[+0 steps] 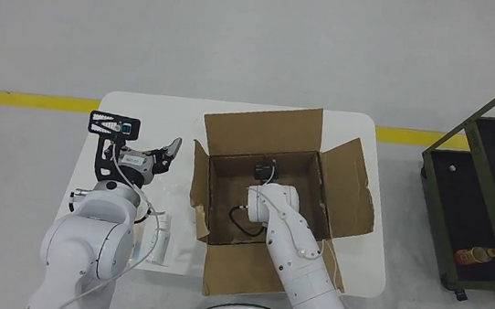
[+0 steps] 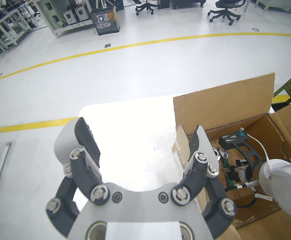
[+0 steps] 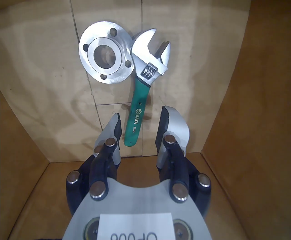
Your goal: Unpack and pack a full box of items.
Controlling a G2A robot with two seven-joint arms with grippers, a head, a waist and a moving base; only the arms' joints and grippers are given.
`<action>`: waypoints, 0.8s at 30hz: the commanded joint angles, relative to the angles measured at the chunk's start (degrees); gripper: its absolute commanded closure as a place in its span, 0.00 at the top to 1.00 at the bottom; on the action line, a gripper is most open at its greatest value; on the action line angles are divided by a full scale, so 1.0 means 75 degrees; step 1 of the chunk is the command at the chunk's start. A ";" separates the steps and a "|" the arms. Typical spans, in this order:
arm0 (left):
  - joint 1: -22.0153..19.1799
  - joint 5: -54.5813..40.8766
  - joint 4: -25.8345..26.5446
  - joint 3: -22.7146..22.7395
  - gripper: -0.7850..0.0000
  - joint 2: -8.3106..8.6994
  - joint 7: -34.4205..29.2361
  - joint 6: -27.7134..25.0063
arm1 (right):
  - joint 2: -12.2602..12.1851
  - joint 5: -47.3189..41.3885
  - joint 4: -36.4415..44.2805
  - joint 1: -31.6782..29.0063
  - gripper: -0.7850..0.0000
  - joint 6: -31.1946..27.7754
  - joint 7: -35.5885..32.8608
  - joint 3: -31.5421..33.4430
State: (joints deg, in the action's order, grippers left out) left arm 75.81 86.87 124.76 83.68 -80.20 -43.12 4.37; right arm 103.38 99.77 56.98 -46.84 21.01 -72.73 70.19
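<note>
An open cardboard box (image 1: 345,189) stands on the white table (image 1: 133,109). On its floor lie a round metal flange (image 3: 105,58) and an adjustable wrench (image 3: 142,91) with a green handle, touching each other. My right gripper (image 3: 141,117) is down inside the box, open, its fingers on either side of the wrench handle's end without closing on it. From the left wrist view the box (image 2: 224,106) shows with the flange (image 2: 216,152) and the right gripper (image 2: 236,172) inside. My left gripper (image 2: 141,134) hangs open over the bare table left of the box, holding nothing; it is also in the top view (image 1: 167,150).
A dark green cart (image 1: 486,196) stands to the right of the table, with a small bottle (image 1: 475,255) on its shelf. The box flaps (image 1: 264,129) stand out on all sides. Yellow floor tape (image 1: 28,99) runs behind the table. Office chairs and racks are far off.
</note>
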 commanded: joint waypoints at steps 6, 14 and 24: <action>0.0000 0.0000 0.0000 0.0000 1.00 0.0000 0.0000 0.0000 | 0.0005 -0.0040 -0.0388 0.0137 0.42 0.0041 0.0206 0.0073; 0.0000 0.0000 0.0000 0.0000 1.00 0.0000 0.0000 0.0000 | 0.0041 -0.0104 -0.0742 0.0286 0.38 0.0111 0.0357 0.0051; 0.0000 0.0000 0.0000 0.0000 1.00 0.0000 0.0000 0.0000 | 0.0095 -0.0182 -0.1029 0.0470 0.39 0.0137 0.0438 -0.0011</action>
State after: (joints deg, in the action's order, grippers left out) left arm 75.81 86.87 124.76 83.68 -80.20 -43.12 4.37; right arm 104.05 98.45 49.61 -43.43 21.99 -69.57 70.16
